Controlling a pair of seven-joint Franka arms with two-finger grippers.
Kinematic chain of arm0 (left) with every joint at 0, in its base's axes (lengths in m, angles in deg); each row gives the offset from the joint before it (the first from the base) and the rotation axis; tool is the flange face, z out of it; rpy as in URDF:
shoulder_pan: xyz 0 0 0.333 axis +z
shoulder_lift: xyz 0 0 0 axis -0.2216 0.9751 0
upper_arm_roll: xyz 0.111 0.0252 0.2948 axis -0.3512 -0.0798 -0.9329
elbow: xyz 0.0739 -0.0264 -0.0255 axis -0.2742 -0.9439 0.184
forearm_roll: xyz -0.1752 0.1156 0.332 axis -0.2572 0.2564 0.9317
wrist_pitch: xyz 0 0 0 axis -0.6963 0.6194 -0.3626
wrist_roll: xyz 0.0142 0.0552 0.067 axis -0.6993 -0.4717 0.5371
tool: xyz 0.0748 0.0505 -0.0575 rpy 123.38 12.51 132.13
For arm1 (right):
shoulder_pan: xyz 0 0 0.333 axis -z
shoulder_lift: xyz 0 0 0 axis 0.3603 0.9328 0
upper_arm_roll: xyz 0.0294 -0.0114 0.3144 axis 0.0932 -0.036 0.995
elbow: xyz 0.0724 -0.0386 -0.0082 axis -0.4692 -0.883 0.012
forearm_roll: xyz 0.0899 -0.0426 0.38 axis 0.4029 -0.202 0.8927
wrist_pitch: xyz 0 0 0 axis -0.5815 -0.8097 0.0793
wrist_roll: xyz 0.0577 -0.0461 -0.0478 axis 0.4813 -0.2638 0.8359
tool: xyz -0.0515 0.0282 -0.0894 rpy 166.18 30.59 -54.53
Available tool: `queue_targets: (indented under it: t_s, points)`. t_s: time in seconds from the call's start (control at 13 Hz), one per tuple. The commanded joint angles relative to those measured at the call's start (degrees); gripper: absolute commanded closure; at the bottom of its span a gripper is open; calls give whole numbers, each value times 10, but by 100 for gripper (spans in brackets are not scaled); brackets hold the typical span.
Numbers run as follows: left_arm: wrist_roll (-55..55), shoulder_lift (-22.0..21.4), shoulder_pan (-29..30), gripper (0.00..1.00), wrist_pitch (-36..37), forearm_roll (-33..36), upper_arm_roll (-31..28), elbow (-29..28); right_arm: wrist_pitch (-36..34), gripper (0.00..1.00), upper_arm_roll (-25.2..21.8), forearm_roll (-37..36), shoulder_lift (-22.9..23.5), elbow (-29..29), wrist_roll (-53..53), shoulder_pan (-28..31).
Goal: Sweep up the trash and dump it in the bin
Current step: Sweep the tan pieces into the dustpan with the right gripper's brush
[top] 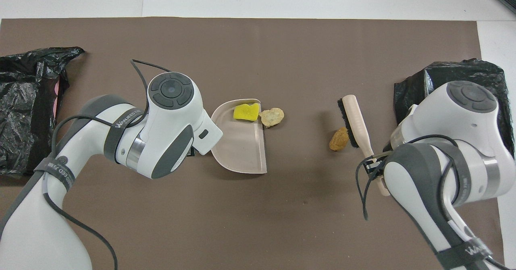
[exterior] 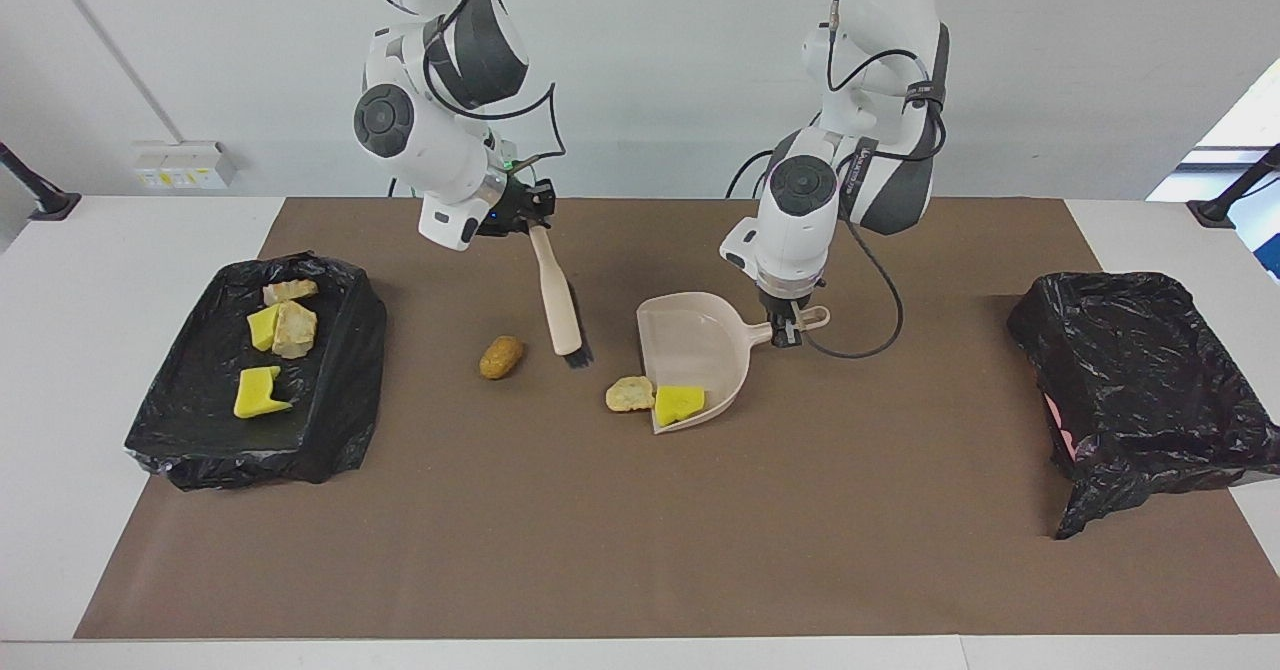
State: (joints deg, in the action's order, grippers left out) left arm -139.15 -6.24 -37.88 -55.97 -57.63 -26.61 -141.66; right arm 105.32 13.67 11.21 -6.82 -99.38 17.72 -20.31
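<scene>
Mid-sweep: right gripper [exterior: 527,212] jaws clamp the beige brush [exterior: 562,310], left gripper [exterior: 787,328] jaws pinch the beige plastic dustpan [exterior: 690,350] handle. Next, I'd say, brush the golden-brown lump [exterior: 501,356] toward the dustpan.

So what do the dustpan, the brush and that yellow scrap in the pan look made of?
Dustpan: probably moulded plastic, smooth matte beige, thin raised rim. Brush: handle likely the same beige plastic; dark bristles, fibre unclear. Yellow scrap: probably sponge foam, bright, matte, irregular cut edges.
</scene>
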Motion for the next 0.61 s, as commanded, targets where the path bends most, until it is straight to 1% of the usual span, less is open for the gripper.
queue_targets:
  t_s: [0.0,0.08,0.23,0.38,0.46,0.54]
  points:
    - [-27,-20,0,100,-15,11,-1,-29,75,100,8,-29,-12,-70,-3,28]
    - [-34,-21,1,100,-18,10,-1,-31,92,100,10,-29,-10,-85,-8,30]
    - [-35,-22,2,100,-19,10,-1,-36,95,100,11,-23,-9,-103,-31,15]
    - [-34,-23,4,100,-33,10,0,-43,95,100,12,-7,2,-102,-30,-22]
    - [-33,-23,5,100,-38,10,0,-43,99,100,12,34,6,-101,-30,-43]
    - [-33,-23,6,100,-35,10,0,-43,119,100,12,64,16,-100,-36,-70]
